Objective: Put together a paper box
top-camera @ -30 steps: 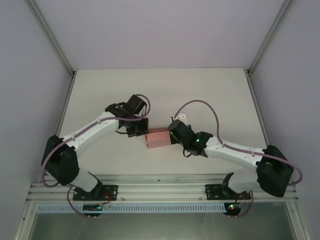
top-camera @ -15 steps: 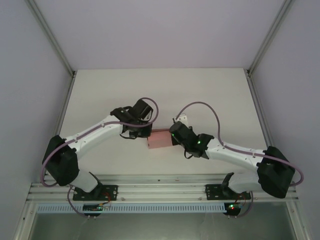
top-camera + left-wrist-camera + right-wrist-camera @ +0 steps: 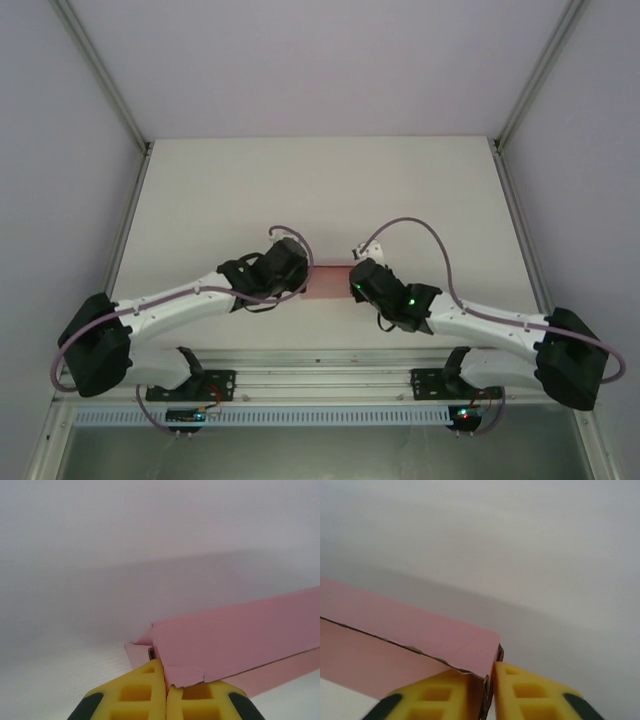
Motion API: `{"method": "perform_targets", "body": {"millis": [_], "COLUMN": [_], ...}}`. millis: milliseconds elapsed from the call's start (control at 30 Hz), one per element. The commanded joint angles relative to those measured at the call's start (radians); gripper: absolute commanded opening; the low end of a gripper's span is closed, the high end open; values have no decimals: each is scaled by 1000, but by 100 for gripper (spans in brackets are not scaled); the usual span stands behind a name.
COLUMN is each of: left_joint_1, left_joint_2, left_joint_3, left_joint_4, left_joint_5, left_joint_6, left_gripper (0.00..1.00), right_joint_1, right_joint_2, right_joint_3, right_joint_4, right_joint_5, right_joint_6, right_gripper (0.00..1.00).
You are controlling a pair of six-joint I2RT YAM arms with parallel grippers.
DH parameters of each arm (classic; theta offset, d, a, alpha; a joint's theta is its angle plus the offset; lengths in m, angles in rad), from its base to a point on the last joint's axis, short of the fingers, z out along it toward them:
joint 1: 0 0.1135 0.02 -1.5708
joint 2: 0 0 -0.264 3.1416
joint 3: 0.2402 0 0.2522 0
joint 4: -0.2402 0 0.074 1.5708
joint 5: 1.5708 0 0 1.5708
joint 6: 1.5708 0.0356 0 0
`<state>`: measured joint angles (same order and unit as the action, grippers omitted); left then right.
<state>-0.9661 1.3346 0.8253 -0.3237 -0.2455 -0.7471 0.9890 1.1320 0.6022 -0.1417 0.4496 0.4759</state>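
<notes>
The pink paper box (image 3: 328, 283) hangs between my two grippers near the table's front middle, only its ends hidden by them in the top view. My left gripper (image 3: 306, 280) holds its left end. In the left wrist view the yellow fingers (image 3: 135, 695) are pressed together on the lower edge of a pink panel (image 3: 235, 640), and a folded flap shows just behind them. My right gripper (image 3: 353, 285) is open around the right end. In the right wrist view the fingertips (image 3: 535, 692) stand apart around the end wall of the paper box (image 3: 420, 630), whose torn brown card edge runs between them.
The white table (image 3: 220, 200) stretches away behind the box. Slanted aluminium posts (image 3: 115, 90) and grey walls close in both sides. A metal rail (image 3: 320, 380) carrying the arm bases runs along the near edge.
Both arms have stretched lower and flatter and drawn toward the near edge. The left gripper has swung right and toward the near edge, and the box has shifted slightly nearer with less of it showing.
</notes>
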Motion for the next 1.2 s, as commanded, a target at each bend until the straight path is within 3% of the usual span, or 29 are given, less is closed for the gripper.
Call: {"method": "perform_targets", "body": {"millis": [0, 267, 433, 633, 833, 1167], "left_joint_1": [-51, -72, -81, -83, -83, -82], "left_joint_2": [95, 93, 75, 68, 46, -26], "left_joint_3": [-59, -32, -26, -8, 24, 148], "left_joint_4": [-135, -117, -109, -98, -109, -189], "left_joint_5": [53, -19, -31, -33, -31, 93], "left_joint_6": [-30, -10, 9, 45, 104, 229], "left_gripper": [6, 6, 7, 11, 18, 58], "right_joint_1": [-10, -149, -223, -331, -347, -330], "right_joint_2": [-60, -199, -220, -129, -93, -188], "right_joint_3": [-24, -10, 9, 40, -26, -153], "right_joint_4": [-31, -49, -85, -163, -133, -107], "right_joint_5": [-189, -313, -325, -391, -428, -393], "right_joint_6": [-32, -22, 32, 99, 152, 290], "right_gripper": [45, 74, 77, 65, 50, 40]}}
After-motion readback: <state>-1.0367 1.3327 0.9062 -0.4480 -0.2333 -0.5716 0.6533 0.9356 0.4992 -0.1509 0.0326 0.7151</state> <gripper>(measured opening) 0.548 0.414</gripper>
